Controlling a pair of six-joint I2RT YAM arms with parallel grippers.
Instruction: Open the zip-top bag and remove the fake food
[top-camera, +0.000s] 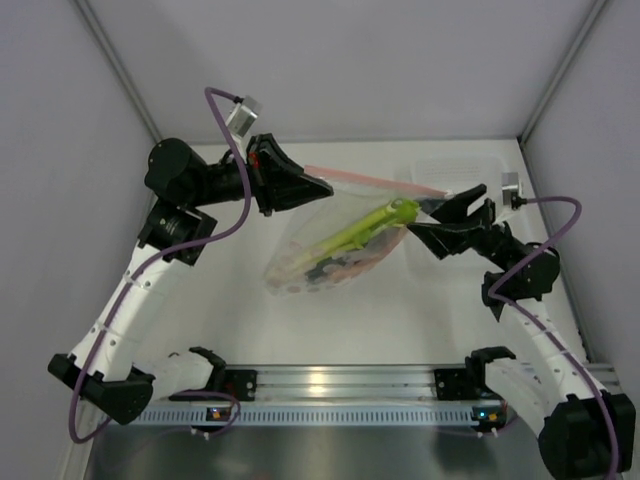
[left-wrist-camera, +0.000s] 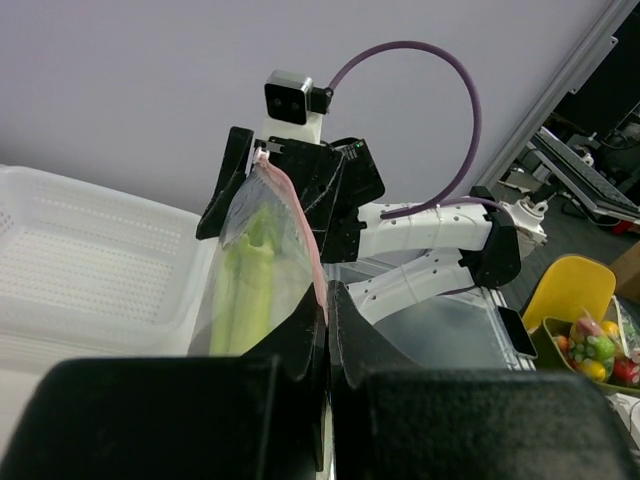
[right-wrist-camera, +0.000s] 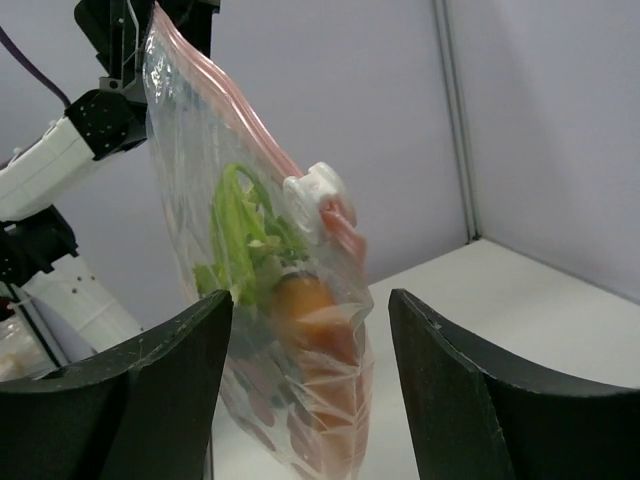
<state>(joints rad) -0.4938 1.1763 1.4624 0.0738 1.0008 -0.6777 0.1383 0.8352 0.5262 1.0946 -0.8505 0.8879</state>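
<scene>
- My left pincer (top-camera: 318, 187) is shut tight on one end of the zip-top bag's (top-camera: 330, 255) pink strip (top-camera: 370, 178), so the pouch hangs stretched with its seal on top.
- My right pincer (right-wrist-camera: 310, 310) stands partly open, jaws either side of the far end by the white slider (right-wrist-camera: 315, 195), gripping nothing yet.
- The fake food (top-camera: 365, 228) sags inside the bag, between both arms.

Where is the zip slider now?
In the right wrist view, the white slider sits on the zip-top bag's pink strip, ahead of the open right gripper; the left gripper pinches the far end.
</scene>
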